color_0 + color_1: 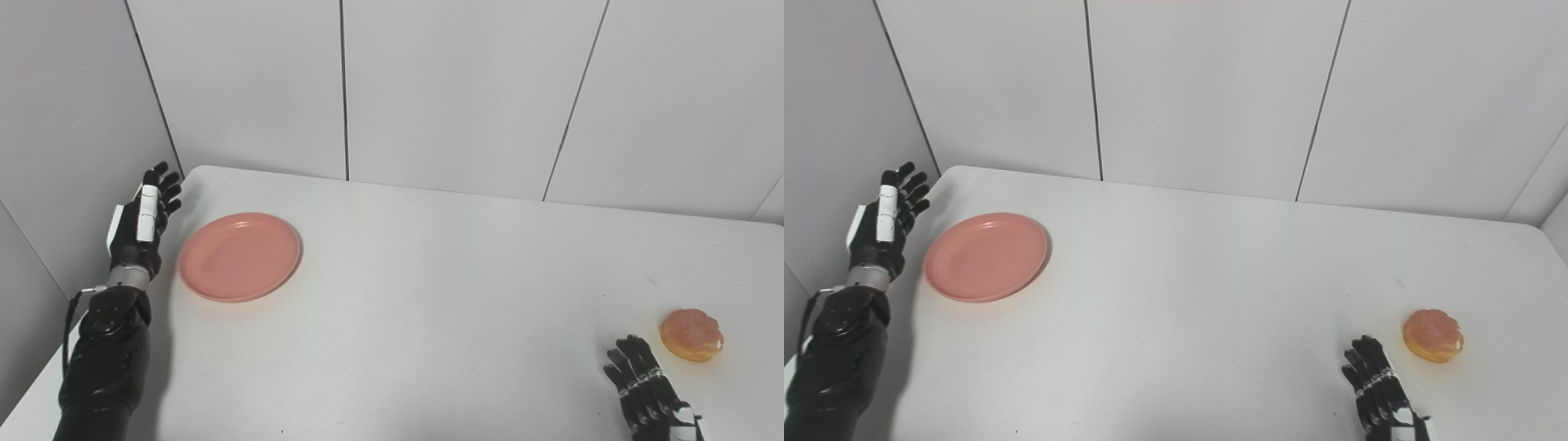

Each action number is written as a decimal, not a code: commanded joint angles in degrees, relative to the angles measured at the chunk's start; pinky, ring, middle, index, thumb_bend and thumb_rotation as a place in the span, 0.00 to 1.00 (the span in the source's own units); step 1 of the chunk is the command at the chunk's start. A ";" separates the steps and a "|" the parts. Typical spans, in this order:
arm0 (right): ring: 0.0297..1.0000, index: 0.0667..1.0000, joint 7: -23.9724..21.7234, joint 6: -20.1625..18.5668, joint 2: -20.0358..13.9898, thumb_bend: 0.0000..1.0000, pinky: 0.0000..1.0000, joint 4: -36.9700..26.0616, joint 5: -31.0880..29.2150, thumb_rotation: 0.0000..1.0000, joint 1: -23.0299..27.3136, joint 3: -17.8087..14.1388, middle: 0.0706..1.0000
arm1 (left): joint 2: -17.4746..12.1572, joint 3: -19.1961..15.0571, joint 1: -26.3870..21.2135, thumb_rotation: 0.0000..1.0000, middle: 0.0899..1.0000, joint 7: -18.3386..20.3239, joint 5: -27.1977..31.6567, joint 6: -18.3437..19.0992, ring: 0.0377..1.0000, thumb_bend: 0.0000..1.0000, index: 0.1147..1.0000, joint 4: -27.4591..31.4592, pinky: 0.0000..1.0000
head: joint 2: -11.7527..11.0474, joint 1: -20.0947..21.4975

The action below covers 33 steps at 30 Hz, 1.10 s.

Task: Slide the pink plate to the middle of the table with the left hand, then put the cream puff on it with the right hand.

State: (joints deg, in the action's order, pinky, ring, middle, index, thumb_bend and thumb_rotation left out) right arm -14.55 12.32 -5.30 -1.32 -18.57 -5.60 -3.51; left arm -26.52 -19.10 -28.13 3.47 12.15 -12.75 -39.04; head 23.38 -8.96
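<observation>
While fingers spread, left robot hand (pixel 142 220) holds nothing.

Plate (pixel 239 256) far left on table (pixel 429 306); puff (pixel 691 334) right.

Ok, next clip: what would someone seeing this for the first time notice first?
Probably the pink plate, the one large patch of colour on the white table, lying empty at the far left. Just left of it the left hand is raised with fingers spread, not touching the plate. At the near right sits the cream puff, with the open right hand beside it, apart from it.
</observation>
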 commanded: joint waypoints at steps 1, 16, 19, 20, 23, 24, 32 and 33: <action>0.93 0.90 0.89 -2.90 -0.17 0.85 0.95 7.26 0.83 0.94 -0.51 -0.03 0.92 | -1.35 0.53 -3.21 0.98 0.91 0.76 -0.28 -3.49 0.92 0.93 0.90 -0.36 0.87 | 0.10 0.10; 0.93 0.89 0.90 -2.91 -0.20 0.83 0.95 6.83 0.85 0.95 -0.60 0.01 0.92 | -0.24 1.99 -6.04 0.95 0.94 4.21 0.93 -3.26 0.97 1.00 0.92 -6.78 0.99 | 0.31 0.31; 0.93 0.89 0.85 -2.89 -0.22 0.84 0.95 6.89 0.70 0.94 -0.57 -0.03 0.92 | -0.33 2.04 -6.02 0.94 0.94 4.36 0.88 -2.58 0.97 1.00 0.92 -6.60 0.99 | 0.32 0.31; 0.93 0.89 0.85 -2.87 -0.22 0.84 0.95 6.94 0.66 0.94 -0.56 -0.05 0.92 | -0.42 2.21 -6.11 0.94 0.94 4.24 0.53 -2.82 0.96 1.00 0.92 -6.92 0.99 | 0.33 0.32; 0.93 0.89 0.75 -2.73 -0.26 0.85 0.95 7.02 0.61 0.94 -0.54 -0.07 0.92 | -1.14 3.61 -5.95 0.96 0.93 3.87 -1.80 -4.65 0.94 0.98 0.92 -7.87 0.95 | 0.34 0.31; 0.93 0.89 0.77 -2.74 -0.24 0.85 0.95 6.96 0.61 0.94 -0.56 -0.07 0.92 | -1.43 4.21 -5.70 0.97 0.93 4.03 -2.47 -4.98 0.94 0.97 0.92 -7.90 0.94 | 0.34 0.31; 0.93 0.89 0.59 -2.53 -0.14 0.85 0.95 7.03 0.55 0.94 -0.57 0.06 0.92 | -1.45 5.49 -4.09 0.97 0.95 4.92 -2.38 -3.51 0.96 0.93 0.92 -5.51 0.92 | 0.47 0.59; 0.93 0.89 0.57 -2.53 -0.11 0.85 0.95 7.07 0.47 0.94 -0.54 0.06 0.92 | -1.43 5.57 -3.98 0.98 0.95 5.48 -2.06 -3.28 0.97 0.93 0.92 -5.47 0.93 | 0.45 0.59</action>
State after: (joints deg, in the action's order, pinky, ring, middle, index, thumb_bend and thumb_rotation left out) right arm -14.54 12.40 -5.33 -1.32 -18.57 -5.65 -3.48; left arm -26.39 -13.58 -30.85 8.00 9.82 -15.65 -46.48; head 23.82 -8.35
